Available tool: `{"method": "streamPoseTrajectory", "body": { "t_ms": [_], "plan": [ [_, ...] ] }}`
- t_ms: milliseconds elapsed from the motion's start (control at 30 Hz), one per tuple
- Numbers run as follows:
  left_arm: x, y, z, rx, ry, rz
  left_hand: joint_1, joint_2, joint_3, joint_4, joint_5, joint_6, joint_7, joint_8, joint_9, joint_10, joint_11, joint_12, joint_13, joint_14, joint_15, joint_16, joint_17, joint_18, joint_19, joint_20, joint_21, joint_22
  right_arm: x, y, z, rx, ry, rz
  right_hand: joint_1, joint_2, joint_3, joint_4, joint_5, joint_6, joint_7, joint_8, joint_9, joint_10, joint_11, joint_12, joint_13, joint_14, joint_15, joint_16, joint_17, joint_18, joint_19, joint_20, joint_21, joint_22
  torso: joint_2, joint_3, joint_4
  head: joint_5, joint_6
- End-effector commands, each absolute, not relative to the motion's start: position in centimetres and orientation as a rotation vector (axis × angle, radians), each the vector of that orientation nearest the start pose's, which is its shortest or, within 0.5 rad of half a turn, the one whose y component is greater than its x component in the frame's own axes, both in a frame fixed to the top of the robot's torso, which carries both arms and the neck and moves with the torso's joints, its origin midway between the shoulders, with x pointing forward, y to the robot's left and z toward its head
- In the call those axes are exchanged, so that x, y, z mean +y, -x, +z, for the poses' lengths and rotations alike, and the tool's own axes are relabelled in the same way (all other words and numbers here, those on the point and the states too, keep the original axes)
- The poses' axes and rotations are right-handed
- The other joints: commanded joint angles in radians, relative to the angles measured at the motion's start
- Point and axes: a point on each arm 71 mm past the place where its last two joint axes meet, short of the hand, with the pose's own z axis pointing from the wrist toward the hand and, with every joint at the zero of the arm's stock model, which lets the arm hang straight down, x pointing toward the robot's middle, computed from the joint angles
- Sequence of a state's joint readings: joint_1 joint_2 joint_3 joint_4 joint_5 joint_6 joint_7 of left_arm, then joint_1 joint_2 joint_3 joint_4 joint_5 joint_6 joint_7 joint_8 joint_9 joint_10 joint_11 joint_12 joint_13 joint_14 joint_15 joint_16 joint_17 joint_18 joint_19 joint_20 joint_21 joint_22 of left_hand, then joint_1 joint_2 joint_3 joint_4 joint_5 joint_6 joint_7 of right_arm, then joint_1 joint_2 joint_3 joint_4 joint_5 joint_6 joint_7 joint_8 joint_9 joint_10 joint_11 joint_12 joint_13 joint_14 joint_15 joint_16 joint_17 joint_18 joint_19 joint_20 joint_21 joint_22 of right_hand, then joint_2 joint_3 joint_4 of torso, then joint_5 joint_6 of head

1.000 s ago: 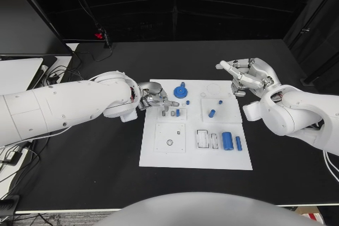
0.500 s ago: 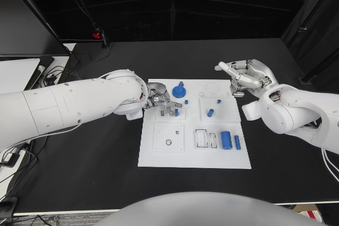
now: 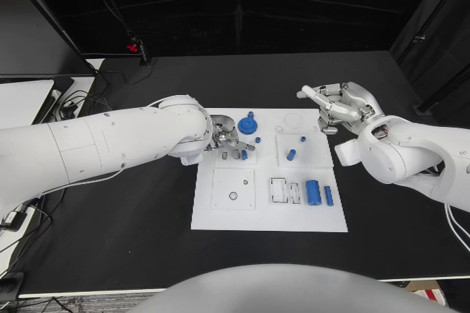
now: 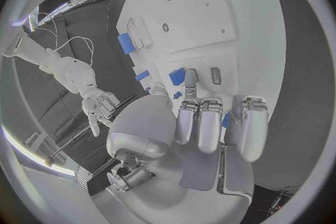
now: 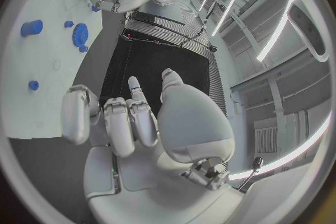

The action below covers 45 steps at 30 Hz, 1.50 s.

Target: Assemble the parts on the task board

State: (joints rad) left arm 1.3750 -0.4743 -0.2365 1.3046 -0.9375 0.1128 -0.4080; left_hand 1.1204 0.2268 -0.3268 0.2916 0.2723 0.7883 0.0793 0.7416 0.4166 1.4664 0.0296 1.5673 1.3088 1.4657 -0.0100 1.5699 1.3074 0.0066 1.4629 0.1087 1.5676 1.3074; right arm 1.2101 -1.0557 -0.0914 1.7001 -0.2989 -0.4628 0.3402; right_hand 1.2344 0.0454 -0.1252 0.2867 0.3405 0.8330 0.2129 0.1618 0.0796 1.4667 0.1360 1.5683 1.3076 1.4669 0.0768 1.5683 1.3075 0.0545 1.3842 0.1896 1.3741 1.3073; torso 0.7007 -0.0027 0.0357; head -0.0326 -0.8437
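The white task board (image 3: 221,214) lies mid-table. My left hand (image 3: 227,138) hovers over its upper left part, fingers stretched out side by side toward a small blue piece (image 3: 244,154) (image 4: 177,75). I see nothing held in it. A blue gear (image 3: 248,126) (image 5: 80,31) stands just beyond the fingers. My right hand (image 3: 338,108) (image 5: 133,123) hangs off the board's upper right corner, one finger extended, the others bent, holding nothing. Two blue pegs (image 3: 291,155) sit in the upper right block. A thick blue cylinder (image 3: 314,192) and a thin one (image 3: 328,196) lie lower right.
Round the board (image 4: 210,11) lies bare black table (image 3: 117,238). A recessed plate with a small hole (image 3: 233,196) sits lower left on the board, with empty slots (image 3: 281,191) beside it. Cables and a white panel (image 3: 24,99) lie at the table's far left.
My left hand has slid a little to the right across the board's upper left, closer to the gear and the small blue piece. The right hand has hardly moved.
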Motion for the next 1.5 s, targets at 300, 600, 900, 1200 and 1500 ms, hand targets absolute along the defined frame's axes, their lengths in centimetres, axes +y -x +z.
{"method": "streamPoseTrajectory", "body": {
  "t_ms": [300,600,900,1200,1500],
  "plan": [
    [8.4,-50.8,-21.5,2.364,-0.039,-0.523,0.028,-0.001,-0.003,-0.002,0.024,0.010,-0.001,-0.018,0.011,0.104,-0.008,0.003,0.262,0.105,-0.009,0.001,0.263,-0.007,0.108,-0.009,0.003,0.263,-26.2,-44.8,-17.5,1.470,-0.877,1.275,0.003,0.009,-0.007,0.000,0.011,-0.010,-0.001,0.009,0.002,0.104,0.006,0.003,0.263,0.104,0.008,0.002,0.263,0.007,-0.006,0.003,-0.006,0.182,0.000,0.0001,0.0009,-0.004,-0.002],
    [7.9,-50.9,-21.6,2.369,-0.046,-0.517,0.052,0.009,0.005,-0.003,0.035,0.017,-0.004,-0.025,0.025,0.104,-0.011,0.003,0.262,0.105,-0.012,0.001,0.263,-0.007,0.108,-0.011,0.003,0.263,-26.1,-44.9,-17.6,1.476,-0.881,1.273,0.004,0.009,-0.008,0.000,0.012,-0.011,-0.001,0.010,0.002,0.104,0.006,0.003,0.263,0.104,0.008,0.002,0.263,0.007,-0.006,0.003,-0.006,0.182,-0.001,0.0003,0.0015,-0.006,-0.003],
    [7.8,-51.1,-21.6,2.364,-0.044,-0.524,0.144,-0.005,0.029,-0.005,0.181,0.016,-0.011,-0.054,0.055,0.104,-0.018,0.003,0.262,0.105,-0.019,0.001,0.263,-0.007,0.108,-0.018,0.003,0.263,-26.2,-44.9,-17.8,1.484,-0.889,1.263,0.005,0.010,-0.009,0.000,0.014,-0.012,-0.001,0.012,0.002,0.104,0.006,0.003,0.263,0.104,0.008,0.002,0.263,0.007,-0.007,0.003,-0.007,0.181,0.000,-0.0005,0.0010,-0.010,-0.004],
    [7.8,-51.1,-21.6,2.347,-0.044,-0.554,0.319,-0.071,0.119,-0.027,0.472,0.025,-0.022,-0.084,0.087,0.104,-0.029,0.003,0.262,0.105,-0.031,0.001,0.263,-0.007,0.108,-0.029,0.003,0.263,-26.4,-45.0,-18.1,1.492,-0.900,1.248,0.006,0.011,-0.010,0.000,0.017,-0.014,0.000,0.014,0.002,0.104,0.006,0.003,0.263,0.104,0.008,0.002,0.263,0.007,-0.008,0.003,-0.008,0.181,0.000,-0.0001,0.0015,-0.011,-0.006],
    [8.1,-51.2,-21.4,2.324,-0.033,-0.582,0.364,-0.112,0.186,-0.008,0.537,0.034,-0.019,-0.097,0.112,0.104,-0.027,0.003,0.262,0.105,-0.030,0.001,0.263,-0.007,0.108,-0.030,0.003,0.263,-26.6,-45.1,-18.5,1.502,-0.911,1.234,0.005,0.013,-0.011,0.001,0.019,-0.019,0.000,0.015,0.002,0.104,0.006,0.003,0.263,0.104,0.008,0.002,0.263,0.008,-0.009,0.003,-0.009,0.180,0.000,-0.0007,0.0017,-0.013,-0.010]
  ]
}}
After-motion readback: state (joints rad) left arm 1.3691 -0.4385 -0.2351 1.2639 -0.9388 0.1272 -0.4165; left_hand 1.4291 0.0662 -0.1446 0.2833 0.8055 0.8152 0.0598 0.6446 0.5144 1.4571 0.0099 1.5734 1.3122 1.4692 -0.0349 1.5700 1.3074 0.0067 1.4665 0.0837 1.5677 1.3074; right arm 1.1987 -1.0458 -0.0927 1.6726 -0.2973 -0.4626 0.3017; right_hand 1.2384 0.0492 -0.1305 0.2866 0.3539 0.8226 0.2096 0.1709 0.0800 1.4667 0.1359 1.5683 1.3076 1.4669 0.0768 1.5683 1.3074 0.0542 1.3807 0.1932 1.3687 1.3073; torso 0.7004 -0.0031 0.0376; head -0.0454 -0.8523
